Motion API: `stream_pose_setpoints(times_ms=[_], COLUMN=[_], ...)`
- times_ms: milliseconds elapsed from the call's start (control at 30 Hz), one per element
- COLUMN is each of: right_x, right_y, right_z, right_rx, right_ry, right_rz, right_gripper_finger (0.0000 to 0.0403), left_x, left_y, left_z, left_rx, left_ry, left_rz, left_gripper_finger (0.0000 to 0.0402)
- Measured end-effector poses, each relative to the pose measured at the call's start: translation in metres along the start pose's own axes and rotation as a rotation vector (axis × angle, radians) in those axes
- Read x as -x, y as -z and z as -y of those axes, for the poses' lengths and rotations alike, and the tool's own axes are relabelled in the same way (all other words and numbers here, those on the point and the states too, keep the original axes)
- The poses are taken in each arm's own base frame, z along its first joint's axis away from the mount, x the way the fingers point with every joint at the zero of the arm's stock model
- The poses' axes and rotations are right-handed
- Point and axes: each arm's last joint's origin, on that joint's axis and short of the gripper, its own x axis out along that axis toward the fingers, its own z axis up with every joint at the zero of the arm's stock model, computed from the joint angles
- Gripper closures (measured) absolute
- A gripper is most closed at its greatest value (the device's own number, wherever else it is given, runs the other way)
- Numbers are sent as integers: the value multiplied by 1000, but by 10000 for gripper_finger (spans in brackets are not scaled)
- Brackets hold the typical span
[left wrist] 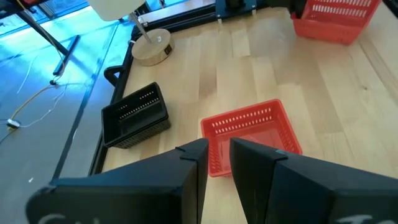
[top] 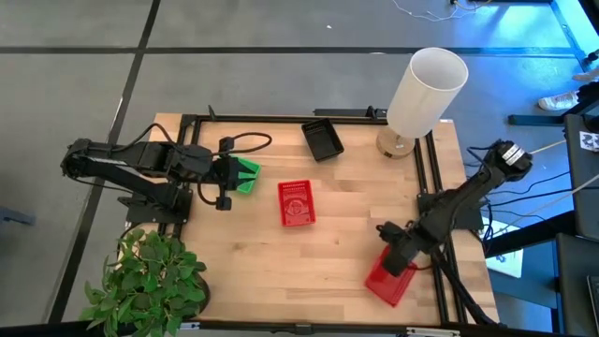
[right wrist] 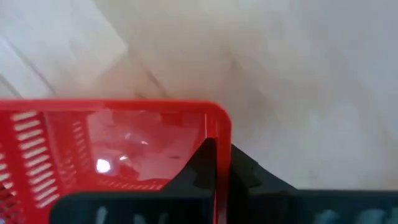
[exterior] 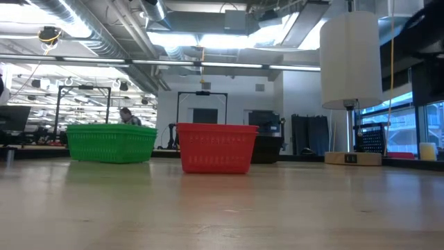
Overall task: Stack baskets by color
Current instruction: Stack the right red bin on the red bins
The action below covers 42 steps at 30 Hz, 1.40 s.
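Pinching red basket (right wrist: 112, 149) wall between right gripper (right wrist: 219, 163) fingers, clamped shut; risking slippage from shallow edge grip

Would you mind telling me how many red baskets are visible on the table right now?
2. One red basket sits mid-table; the other red basket is at the near right edge, its rim pinched by the right gripper. Stacked ones may be hidden.

green basket (exterior: 111, 143): stood on the table (exterior: 222, 208), left
red basket (exterior: 216, 147): beside it, centre
white lamp shade (exterior: 350, 59): right
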Motion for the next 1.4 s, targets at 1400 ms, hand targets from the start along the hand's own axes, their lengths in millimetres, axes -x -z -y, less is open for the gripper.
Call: stream_pose_setpoints(times_ms=[1400], right_x=[117], right_y=[-363], right_z=[-17], right_rx=[843], right_ry=[-111], right_rz=[444], right_gripper_finger=[403], left_x=[0], left_y=[1], left_z=[-1], left_rx=[28], left_ry=[-51], left_rz=[-10], left_gripper_finger=[344])
